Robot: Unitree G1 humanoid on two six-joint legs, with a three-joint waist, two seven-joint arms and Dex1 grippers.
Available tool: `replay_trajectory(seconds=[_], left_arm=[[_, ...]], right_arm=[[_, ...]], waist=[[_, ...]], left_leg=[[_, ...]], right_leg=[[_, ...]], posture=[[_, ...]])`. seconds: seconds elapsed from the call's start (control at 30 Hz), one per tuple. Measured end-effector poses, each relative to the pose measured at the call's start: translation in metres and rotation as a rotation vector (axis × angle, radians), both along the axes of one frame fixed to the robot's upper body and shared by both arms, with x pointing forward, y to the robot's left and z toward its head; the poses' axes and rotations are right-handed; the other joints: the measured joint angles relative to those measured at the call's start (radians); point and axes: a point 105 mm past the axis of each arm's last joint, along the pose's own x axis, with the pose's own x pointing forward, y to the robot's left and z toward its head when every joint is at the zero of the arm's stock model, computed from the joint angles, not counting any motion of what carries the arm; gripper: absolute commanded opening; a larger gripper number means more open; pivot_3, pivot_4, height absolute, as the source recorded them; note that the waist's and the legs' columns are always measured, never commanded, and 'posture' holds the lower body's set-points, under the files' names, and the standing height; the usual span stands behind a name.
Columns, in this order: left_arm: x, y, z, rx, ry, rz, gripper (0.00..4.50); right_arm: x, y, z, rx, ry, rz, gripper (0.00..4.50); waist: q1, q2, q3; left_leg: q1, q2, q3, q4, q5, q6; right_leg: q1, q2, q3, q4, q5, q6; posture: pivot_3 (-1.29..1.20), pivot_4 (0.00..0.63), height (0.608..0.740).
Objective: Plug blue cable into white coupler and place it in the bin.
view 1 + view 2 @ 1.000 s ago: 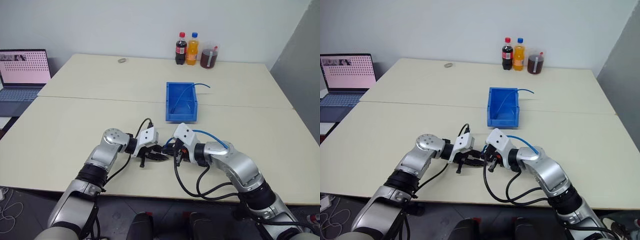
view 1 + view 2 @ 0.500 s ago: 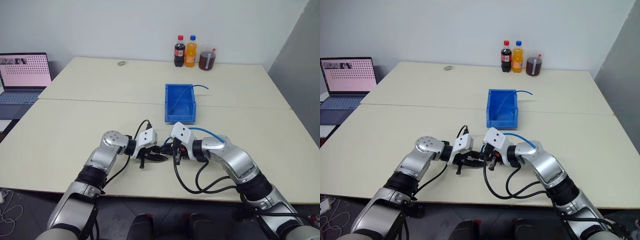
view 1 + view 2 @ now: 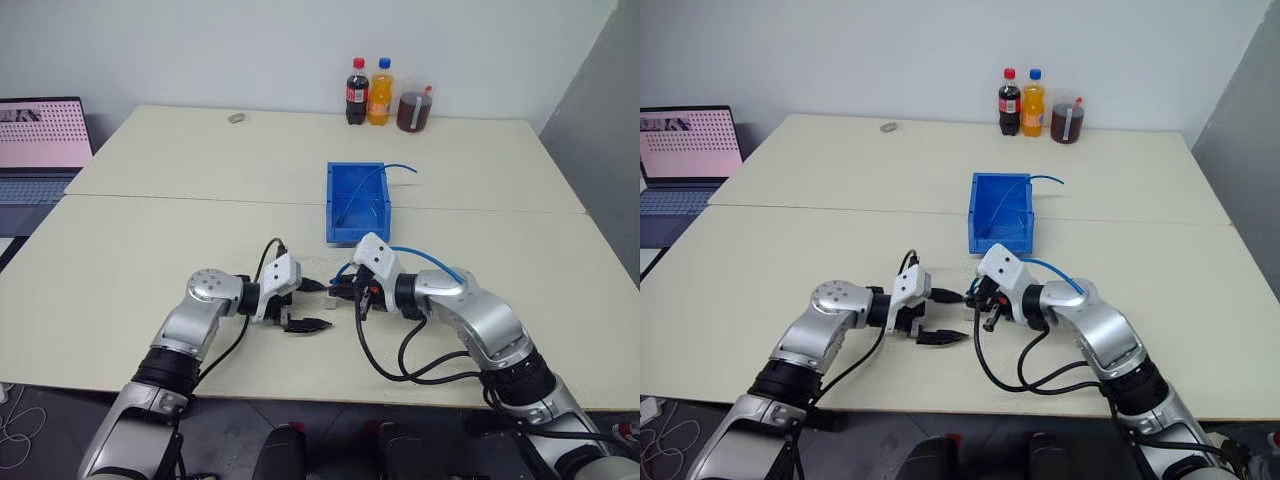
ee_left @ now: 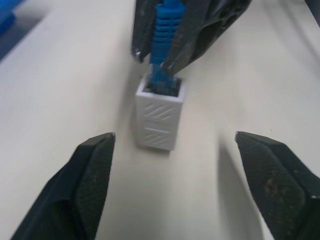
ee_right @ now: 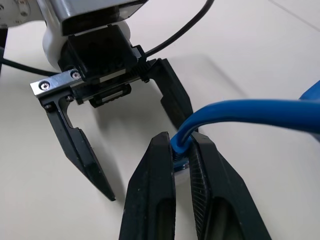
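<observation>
1. Bin (image 3: 357, 205) sits beyond both arms on table (image 3: 150, 250); I'd carry high, clearing its near wall.
2. Right gripper (image 5: 181, 165) clamps blue cable (image 5: 235, 112).
3. Left gripper (image 4: 175, 185) gapes, holding nothing.
4. White coupler (image 4: 159, 118) hangs plugged; I'd move gently.

Pale wall (image 3: 200, 50), beige tables (image 3: 150, 250), laptop (image 3: 35, 135) at left

White coupler (image 4: 157, 120) bears diagonal hatching; blue cable (image 4: 164, 42); bright-blue bin (image 3: 357, 203).
</observation>
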Motion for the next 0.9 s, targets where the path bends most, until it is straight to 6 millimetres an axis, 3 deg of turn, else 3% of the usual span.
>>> replay_trajectory(seconds=[0.17,0.23,0.27,0.33,0.43,0.5,0.6,0.73,0.9], left_arm=[[0.018,0.011,0.024,-0.043,-0.087,0.155,4.5],[0.033,0.013,0.047,-0.077,-0.146,0.256,4.5],[0.042,0.01,0.071,-0.103,-0.208,0.298,4.5],[0.046,0.008,0.093,-0.126,-0.259,0.33,4.5],[0.049,0.003,0.098,-0.139,-0.26,0.343,4.5],[0.051,0.0,0.096,-0.141,-0.25,0.348,4.5],[0.051,-0.003,0.095,-0.136,-0.247,0.342,4.5],[0.051,-0.003,0.095,-0.125,-0.252,0.337,4.5],[0.053,0.004,0.094,-0.104,-0.254,0.351,4.5]], right_arm=[[0.017,-0.014,0.041,0.095,-0.07,-0.077,0.12],[0.04,-0.026,0.065,0.158,-0.096,-0.167,0.12],[0.057,-0.035,0.087,0.21,-0.129,-0.238,0.12],[0.077,-0.038,0.104,0.252,-0.147,-0.276,0.12],[0.099,-0.036,0.099,0.259,-0.106,-0.308,0.12],[0.121,-0.039,0.087,0.22,-0.055,-0.359,0.83],[0.137,-0.044,0.077,0.146,-0.024,-0.387,1.41],[0.141,-0.056,0.067,-0.042,-0.026,-0.322,2.52],[0.133,-0.077,0.073,-0.184,-0.026,-0.206,3.8]], waist=[[0.0,0.0,0.002],[0.0,-0.004,0.008],[0.0,-0.006,0.01],[-0.001,-0.006,0.01],[-0.004,-0.006,0.01],[-0.008,-0.006,0.012],[-0.009,-0.006,0.012],[-0.009,-0.006,0.013],[-0.008,-0.005,0.013]], left_leg=[[0.0,0.0,0.0,0.0,0.0,0.0],[0.0,0.0,0.0,0.001,0.0,0.0],[0.0,0.0,-0.001,0.0,0.001,0.0],[0.001,0.0,0.001,0.0,0.001,0.0],[0.001,0.0,0.003,-0.001,0.001,0.0],[0.0,0.0,0.004,-0.002,0.001,0.0],[0.0,0.0,0.005,-0.003,0.001,0.0],[0.0,-0.001,0.006,-0.005,0.0,0.0],[0.0,-0.001,0.006,-0.005,0.0,0.0]], right_leg=[[0.0,0.0,0.0,0.0,0.0,0.0],[0.0,0.0,0.0,0.001,0.0,0.0],[0.0,0.0,-0.001,0.001,0.001,0.001],[0.001,0.0,0.001,0.0,0.001,0.0],[0.0,0.0,0.001,0.0,0.004,-0.004],[-0.002,-0.001,0.001,0.0,0.003,-0.005],[-0.002,-0.002,0.002,-0.001,0.003,-0.006],[-0.002,-0.003,0.002,-0.003,0.003,-0.007],[-0.002,-0.003,0.001,-0.003,0.003,-0.007]], posture=[[0.0,0.15,0.74],[0.0,0.15,0.74],[0.0,0.15,0.74],[0.0,0.15,0.74],[0.0,0.15,0.74],[0.0,0.15,0.74],[0.0,0.15,0.74],[0.0,0.15,0.74],[0.0,0.15,0.74]])
